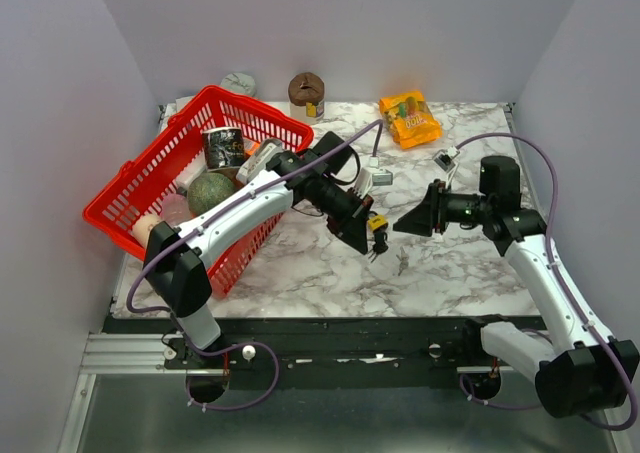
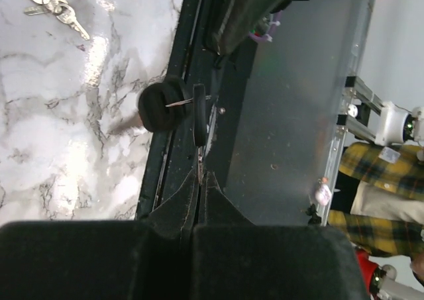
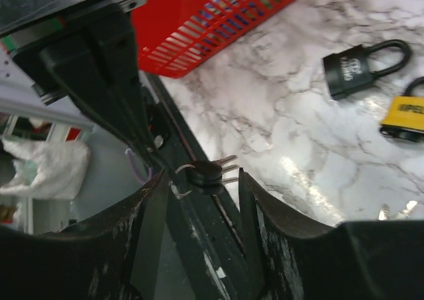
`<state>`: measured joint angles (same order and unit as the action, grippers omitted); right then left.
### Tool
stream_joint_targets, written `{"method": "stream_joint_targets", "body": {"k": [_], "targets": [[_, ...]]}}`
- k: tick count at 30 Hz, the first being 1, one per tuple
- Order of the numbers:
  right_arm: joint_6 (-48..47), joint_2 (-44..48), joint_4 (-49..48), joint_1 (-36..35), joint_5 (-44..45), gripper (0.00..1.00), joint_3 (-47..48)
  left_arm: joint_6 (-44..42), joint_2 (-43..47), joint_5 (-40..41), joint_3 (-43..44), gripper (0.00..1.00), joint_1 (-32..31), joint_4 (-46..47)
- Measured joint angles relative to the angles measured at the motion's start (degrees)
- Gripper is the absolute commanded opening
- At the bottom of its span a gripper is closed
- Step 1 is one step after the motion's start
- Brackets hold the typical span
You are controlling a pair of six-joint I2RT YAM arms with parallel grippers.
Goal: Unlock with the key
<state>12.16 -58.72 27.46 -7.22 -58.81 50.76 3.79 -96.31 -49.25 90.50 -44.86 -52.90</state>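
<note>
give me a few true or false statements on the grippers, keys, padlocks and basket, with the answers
1. The left gripper is shut on the bunch of black-headed keys. True.
2. The right gripper is clamped on the black padlock. False: its fingers stand apart on either side of the keys, and the padlock lies on the table.
3. A yellow padlock lies on the marble near the black one. True.
4. The red basket is empty. False: it holds a can and a green round thing, among others.
</note>
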Motion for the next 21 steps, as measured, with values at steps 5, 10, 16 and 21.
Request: {"method": "stream_joint_targets", "body": {"k": [5, 10, 16, 21], "targets": [[-0.02, 0.02, -1.36, -3.39, -4.09, 0.51, -0.02, -1.03, 0.0, -3.85, 0.0, 0.0, 0.68, -1.57], [-0.07, -0.2, -2.32, -4.11, -6.12, 0.48, -0.02, -1.53, 0.0, -5.51, 0.0, 0.0, 0.9, -2.69], [-0.02, -1.73, -2.99, -4.76, -9.49, 0.44, -0.04, -1.84, 0.0, -6.36, 0.02, 0.0, 0.92, -2.99], [-0.04, -2.08, -2.99, -5.16, -10.99, 0.43, -0.07, -1.84, -0.02, -6.95, 0.61, 0.0, 0.92, -3.21]]}}
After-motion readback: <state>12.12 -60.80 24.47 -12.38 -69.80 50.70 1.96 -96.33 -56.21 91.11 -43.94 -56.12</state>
